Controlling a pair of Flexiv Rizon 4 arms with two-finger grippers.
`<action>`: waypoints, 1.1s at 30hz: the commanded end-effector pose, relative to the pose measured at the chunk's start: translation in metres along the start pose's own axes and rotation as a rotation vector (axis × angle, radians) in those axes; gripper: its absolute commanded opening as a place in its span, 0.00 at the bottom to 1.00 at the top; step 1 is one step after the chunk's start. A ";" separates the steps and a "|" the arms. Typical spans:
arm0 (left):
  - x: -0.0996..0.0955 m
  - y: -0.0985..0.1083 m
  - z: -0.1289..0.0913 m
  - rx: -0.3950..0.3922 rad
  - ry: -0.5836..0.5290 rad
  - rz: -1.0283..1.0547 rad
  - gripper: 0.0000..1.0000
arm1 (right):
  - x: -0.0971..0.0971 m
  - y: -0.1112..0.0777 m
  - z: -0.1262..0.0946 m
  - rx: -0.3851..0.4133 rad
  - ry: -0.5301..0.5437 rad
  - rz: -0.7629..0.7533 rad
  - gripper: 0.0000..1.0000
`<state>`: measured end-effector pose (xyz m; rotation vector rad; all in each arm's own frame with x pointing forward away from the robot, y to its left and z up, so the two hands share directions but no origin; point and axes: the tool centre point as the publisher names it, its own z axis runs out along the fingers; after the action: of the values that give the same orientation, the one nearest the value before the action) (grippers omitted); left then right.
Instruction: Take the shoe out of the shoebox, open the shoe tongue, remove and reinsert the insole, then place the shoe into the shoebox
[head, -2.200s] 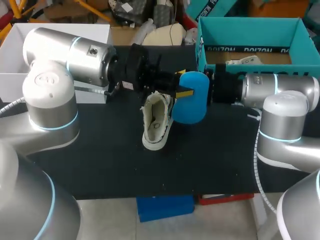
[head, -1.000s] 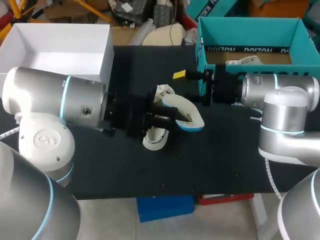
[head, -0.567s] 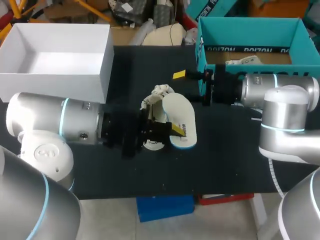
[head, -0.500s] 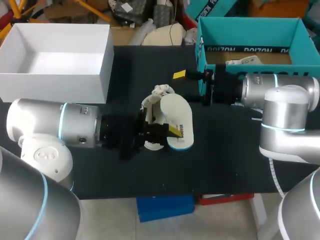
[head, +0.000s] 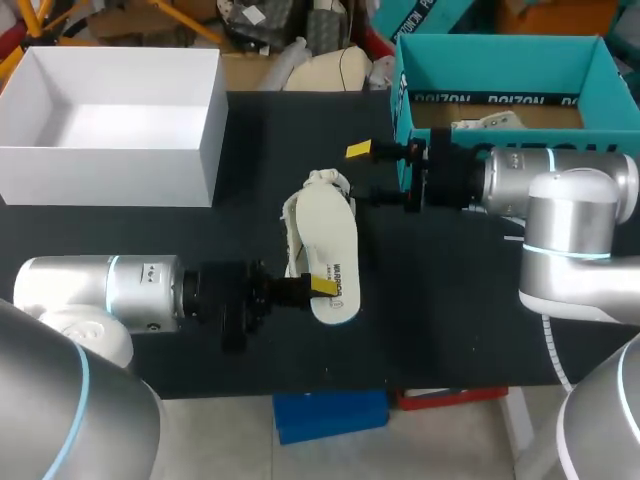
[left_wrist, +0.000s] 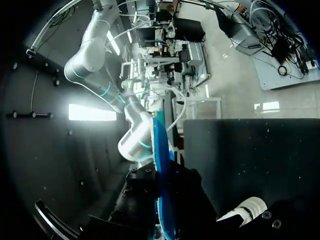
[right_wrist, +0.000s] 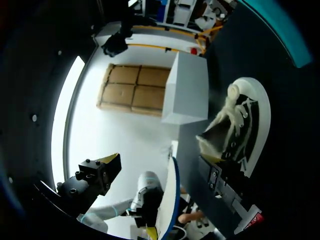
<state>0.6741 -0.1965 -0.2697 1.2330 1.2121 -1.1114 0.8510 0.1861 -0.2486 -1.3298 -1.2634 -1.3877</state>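
My left gripper pinches the near end of the insole. The insole lies over the shoe on the black table and hides most of it, so I cannot tell whether they touch. In the left wrist view the insole is edge-on and my yellow tips are hidden. My right gripper is spread beside the teal shoebox, holding nothing.

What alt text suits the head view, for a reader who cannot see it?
The left tool holds a white insole over a white shoe on the black table. The right tool hangs open beside the shoe, near a teal shoebox.
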 end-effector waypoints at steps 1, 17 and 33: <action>-0.002 -0.003 -0.001 -0.008 0.007 0.002 0.00 | 0.000 -0.001 0.001 -0.004 -0.002 0.000 1.00; 0.004 -0.003 -0.001 0.005 -0.003 0.058 0.00 | 0.000 -0.001 0.001 -0.004 -0.002 0.000 1.00; 0.039 0.049 -0.013 0.139 0.040 0.201 0.00 | 0.000 -0.001 0.001 -0.004 -0.002 0.000 1.00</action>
<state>0.7044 -0.1776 -0.3043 1.3903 1.0595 -0.9882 0.8509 0.1861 -0.2486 -1.3301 -1.2631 -1.3883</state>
